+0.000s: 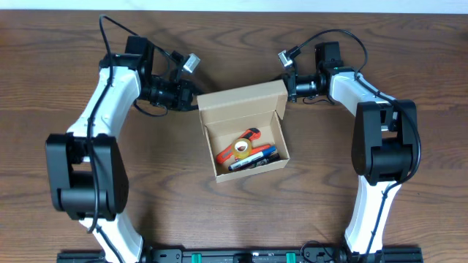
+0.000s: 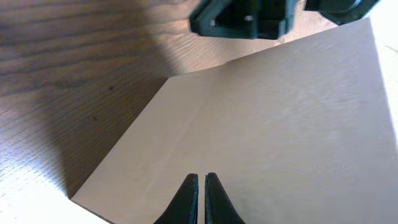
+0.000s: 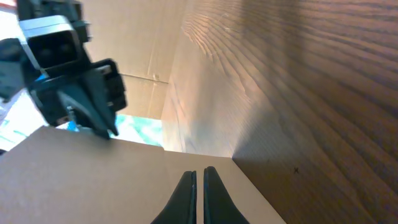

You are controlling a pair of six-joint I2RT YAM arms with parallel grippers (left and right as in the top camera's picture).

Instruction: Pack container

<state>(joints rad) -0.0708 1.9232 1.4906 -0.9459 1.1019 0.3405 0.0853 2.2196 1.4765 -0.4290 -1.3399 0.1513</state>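
Observation:
The container (image 1: 210, 142), a tan cardboard box, sits open at the table's middle, its flap lid (image 1: 241, 100) raised at the far side. Inside lie an orange-handled tool (image 1: 247, 136), a tape roll (image 1: 240, 150) and marker pens (image 1: 252, 158). My left gripper (image 1: 196, 101) is shut, its tips against the flap's left end; the flap fills the left wrist view (image 2: 280, 112) past the tips (image 2: 201, 177). My right gripper (image 1: 286, 86) is shut at the flap's right end, tips (image 3: 199, 171) over the flap (image 3: 93, 186).
The brown wooden table (image 1: 365, 44) surrounds the box. Each arm shows in the other's wrist view: the right one (image 2: 249, 15), the left one (image 3: 68, 81). The arm bases stand at the near left (image 1: 88, 175) and near right (image 1: 384, 157).

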